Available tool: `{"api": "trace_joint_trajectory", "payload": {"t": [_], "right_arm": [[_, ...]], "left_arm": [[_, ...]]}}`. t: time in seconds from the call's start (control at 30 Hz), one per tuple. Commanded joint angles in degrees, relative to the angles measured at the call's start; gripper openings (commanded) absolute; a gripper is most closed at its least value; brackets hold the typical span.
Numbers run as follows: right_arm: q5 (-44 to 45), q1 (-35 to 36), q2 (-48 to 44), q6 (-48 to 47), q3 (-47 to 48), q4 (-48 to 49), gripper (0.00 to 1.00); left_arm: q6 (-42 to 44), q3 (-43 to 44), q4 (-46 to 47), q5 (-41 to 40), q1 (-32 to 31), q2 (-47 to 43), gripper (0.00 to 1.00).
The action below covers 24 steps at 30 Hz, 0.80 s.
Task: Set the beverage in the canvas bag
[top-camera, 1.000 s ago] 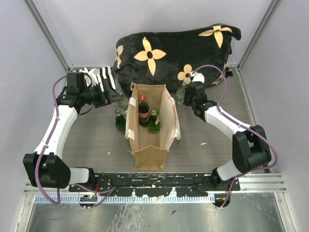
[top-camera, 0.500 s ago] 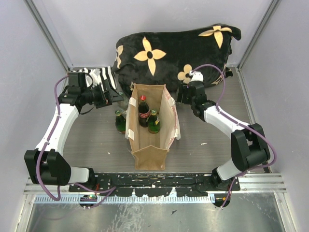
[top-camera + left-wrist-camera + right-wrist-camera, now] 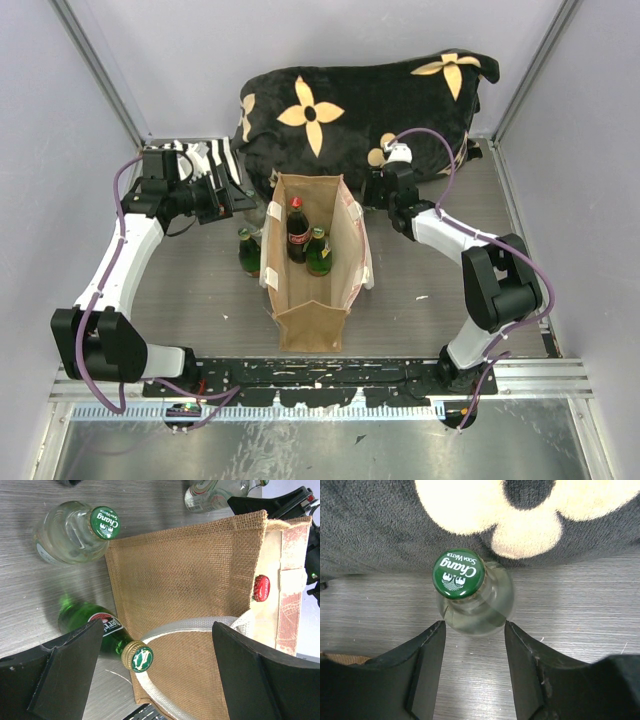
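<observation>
Two bottles (image 3: 297, 232) stand in the canvas bag (image 3: 312, 325); three stand outside. The right pincer (image 3: 475, 626) straddles a clear bottle (image 3: 459, 573), seemingly ungripped; the left pincer (image 3: 156, 627) gapes wide, empty.

Canvas bag (image 3: 310, 318): tan-brown weave, cream handles, reddish edge markings. Cushion (image 3: 360, 100), at 12 o'clock from the bag: black with a pale-yellow flower pattern. Inside the bag: dark cola bottle (image 3: 297, 232) with red cap and label; green bottle (image 3: 319, 254). Clear bottle (image 3: 472, 610): green cap, white print. Counter (image 3: 200, 290): grey wood grain.
</observation>
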Motion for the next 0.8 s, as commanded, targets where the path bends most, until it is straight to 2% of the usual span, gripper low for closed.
{"api": "trace_joint_trajectory", "payload": {"t": [0.0, 0.2, 0.47, 0.63, 0.7, 0.77], "right_arm": [[-0.07, -0.03, -0.77, 0.30, 2.13, 5.84, 0.56], [-0.66, -0.01, -2.20, 0.11, 3.39, 6.04, 0.68], [-1.31, -0.02, -0.79, -1.48, 5.12, 6.29, 0.69], [-1.45, 0.00, 1.69, -1.49, 6.93, 6.61, 0.63], [-1.55, 0.01, 2.47, -1.50, 7.62, 6.71, 0.57], [-1.70, 0.04, 3.00, -1.45, 8.09, 6.66, 0.47]], "left_arm": [[0.83, 1.84, -0.08, 1.35, 0.23, -0.05, 0.96], [0.83, 1.56, 0.16, 1.62, 0.23, 0.07, 0.96], [0.57, 1.24, 0.45, 1.88, 0.23, 0.33, 0.96], [0.65, 1.34, 0.20, 1.88, 0.23, 0.29, 0.96], [0.65, 1.35, -0.03, 1.89, 0.19, 0.24, 0.96], [0.73, 1.37, -0.16, 1.76, 0.23, 0.21, 0.96]]}}
